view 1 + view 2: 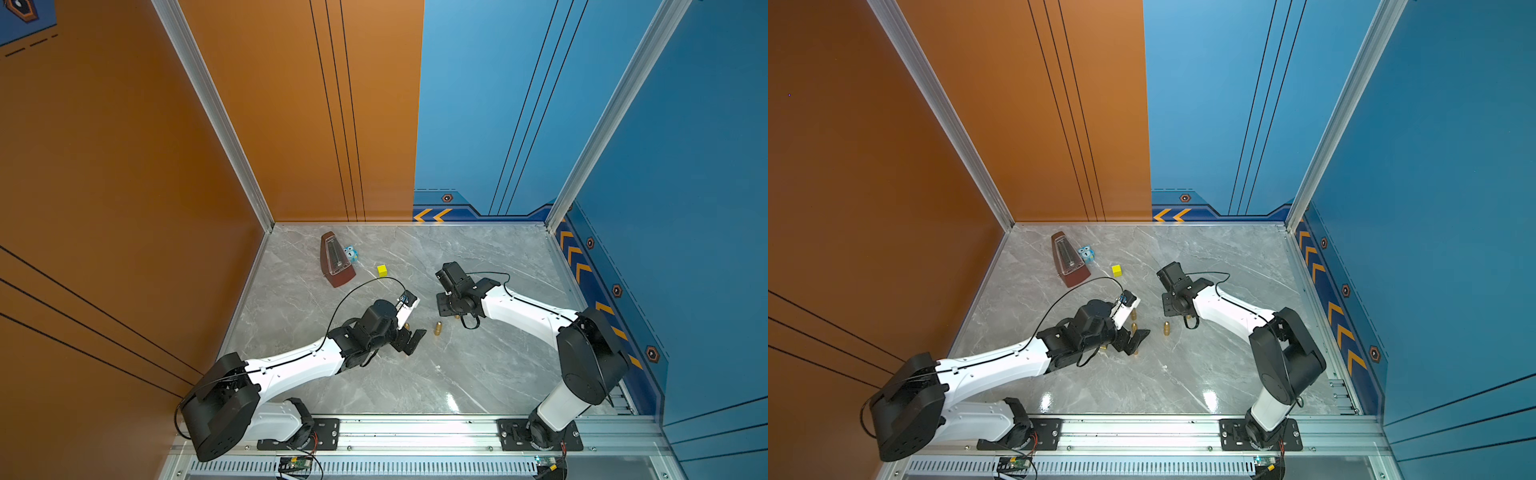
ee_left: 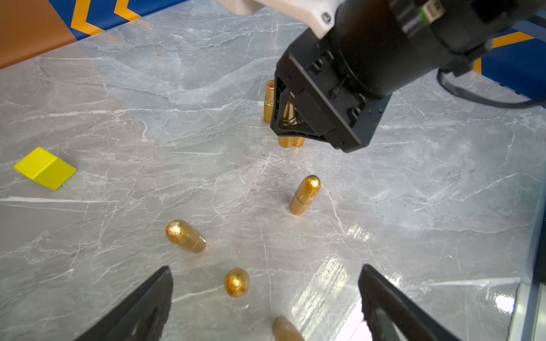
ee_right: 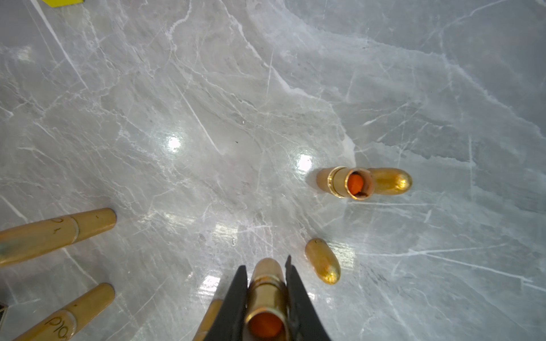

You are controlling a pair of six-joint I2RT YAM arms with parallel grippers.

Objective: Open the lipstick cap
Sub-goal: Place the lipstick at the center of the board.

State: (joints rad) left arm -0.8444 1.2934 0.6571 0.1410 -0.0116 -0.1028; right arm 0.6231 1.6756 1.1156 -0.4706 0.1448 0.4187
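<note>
Using the yellow cube [image 1: 382, 270] as my reference point, since everything sits on the grey marble table [image 1: 478, 374]. The right gripper [image 3: 265, 262] is off to the cube's right and a bit nearer the arm bases. Its fingers are pinched tight on an uncapped lipstick [image 3: 266, 295], a gold tube held roughly upright. In the right wrist view you can look straight down its open mouth at the orange stick, so the cap is off that one. The left gripper [image 2: 266, 267] is on the base side of the cube with its fingers spread wide and nothing in them. A rounded gold piece [image 2: 236, 282] stands on the table in the gap between them, touching neither finger. Honestly I can't tell from that angle whether it's a bare cap or a whole capped tube. A capped lipstick [image 2: 304, 195] stands upright between the two grippers, farther from the cube than either. A second open lipstick [image 3: 345, 181] stands past the right gripper as seen from the cube, with a gold cap [image 3: 390, 180] right behind it. Whether those two touch, no idea. One more short cap [image 3: 322, 261] sits just beside the held tube. To the cube's left there's a brown metronome [image 1: 336, 261] with a little blue toy [image 1: 351, 252] right next to it.
</note>
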